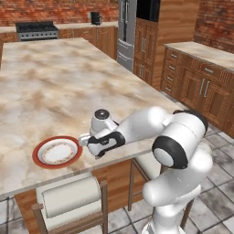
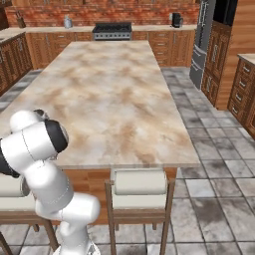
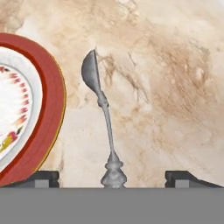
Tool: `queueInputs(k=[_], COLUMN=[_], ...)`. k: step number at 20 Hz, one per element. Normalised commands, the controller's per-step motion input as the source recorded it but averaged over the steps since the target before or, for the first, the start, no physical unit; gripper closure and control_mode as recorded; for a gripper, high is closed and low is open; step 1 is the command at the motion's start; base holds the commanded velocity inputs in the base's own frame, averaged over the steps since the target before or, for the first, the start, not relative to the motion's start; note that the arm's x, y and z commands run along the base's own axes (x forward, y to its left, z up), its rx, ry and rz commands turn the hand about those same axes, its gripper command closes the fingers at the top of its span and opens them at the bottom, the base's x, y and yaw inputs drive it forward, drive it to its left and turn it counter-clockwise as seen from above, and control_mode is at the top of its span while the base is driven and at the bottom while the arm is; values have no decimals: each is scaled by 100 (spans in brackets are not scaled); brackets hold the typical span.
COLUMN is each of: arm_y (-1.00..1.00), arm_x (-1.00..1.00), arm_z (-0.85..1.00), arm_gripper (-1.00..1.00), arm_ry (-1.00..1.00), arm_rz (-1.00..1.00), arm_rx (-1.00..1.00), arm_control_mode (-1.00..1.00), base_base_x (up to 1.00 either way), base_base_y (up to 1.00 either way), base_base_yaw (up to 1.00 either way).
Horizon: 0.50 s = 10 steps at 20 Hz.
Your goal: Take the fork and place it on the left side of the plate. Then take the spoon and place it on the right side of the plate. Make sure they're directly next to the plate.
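The plate (image 3: 41, 113), white with a reddish-brown rim, lies on the marble island counter (image 1: 68, 82) near its front edge, and appears as a plate (image 1: 57, 152) in the left base view too. Just right of the rim, the grey spoon (image 3: 101, 100) lies flat on the counter, its oval bowl pointing away from the hand. My gripper (image 3: 113, 177) hangs over the spoon's handle end, its fingertips (image 3: 43, 177) spread wide on either side and off the metal. From the left base view the gripper (image 1: 97, 154) points down beside the plate's right rim. The fork is hidden.
Cushioned wooden stools (image 1: 68, 196) (image 2: 139, 184) stand under the counter's front edge. A stove (image 2: 112, 30) and a steel fridge (image 1: 127, 32) stand at the far wall, and wooden cabinets (image 1: 201, 82) line the right side. The counter stretches broad and bare beyond the plate.
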Motion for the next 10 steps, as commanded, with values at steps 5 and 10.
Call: queueInputs(k=[5, 10], arm_y=[-3, -23], arm_x=[-9, -27], arm_z=[96, 100], arm_gripper=[-100, -100], arm_ry=[-4, -1], arm_rz=[0, 0], arm_rx=[0, 0], arm_control_mode=[-100, -100], base_base_x=[0, 0], base_base_y=[0, 0], base_base_yaw=[0, 0])
